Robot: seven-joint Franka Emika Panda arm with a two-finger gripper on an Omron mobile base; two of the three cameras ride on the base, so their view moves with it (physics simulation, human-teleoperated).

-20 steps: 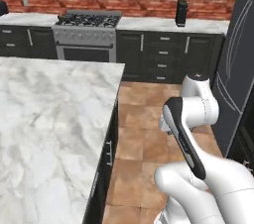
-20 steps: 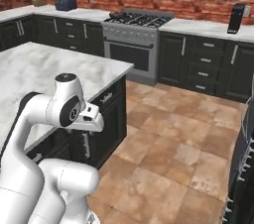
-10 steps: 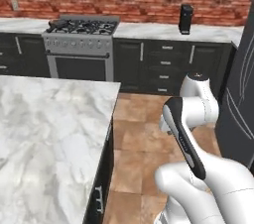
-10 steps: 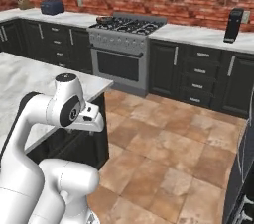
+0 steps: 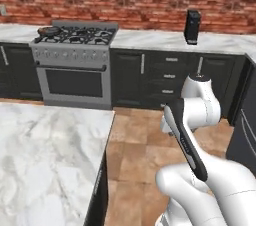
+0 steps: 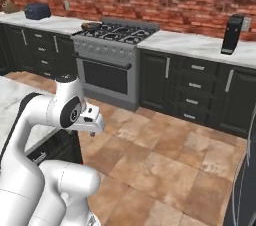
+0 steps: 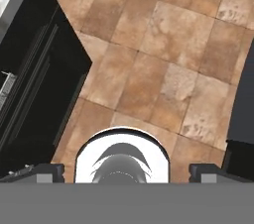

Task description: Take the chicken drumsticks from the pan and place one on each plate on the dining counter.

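Nearest: end effector (image 7: 124,173) spread wide, tips far apart at both sides of the hand view, pinching nothing. Hung off the folded arm, aimed down at the brown floor (image 7: 149,69), just beside the dark cabinet fronts (image 7: 34,84) under the dining surface (image 5: 45,160). Touched nothing.

Next out: marble top of that surface at the lower left of the left base view, close beside the arm. Plates not pointed at here; their spot left unsaid.

Beyond that: open tiled floor between the island and the far wall, with a run of dark lower cabinets along the wall.

Farthest: stove (image 5: 75,45) against the brick wall. On its rear left burner, the pan (image 5: 44,32), well apart from the end effector. Inside it, a small reddish-brown patch, taken to be the drumsticks (image 5: 50,30); too small to count or to tell how they lay. Further along the wall, a toaster (image 6: 37,11) to the stove's left and a tall black appliance (image 6: 232,34) to its right.

Progress, as a judgement: hardly begun. Nothing gripped, pan apparently loaded, no drumstick seen on the way anywhere. Left to do: close the gap to the stove, reach into the pan, lift one drumstick, carry it to a plate, set it down, then repeat for the second plate. Both pickups and both placements reckoned outstanding.
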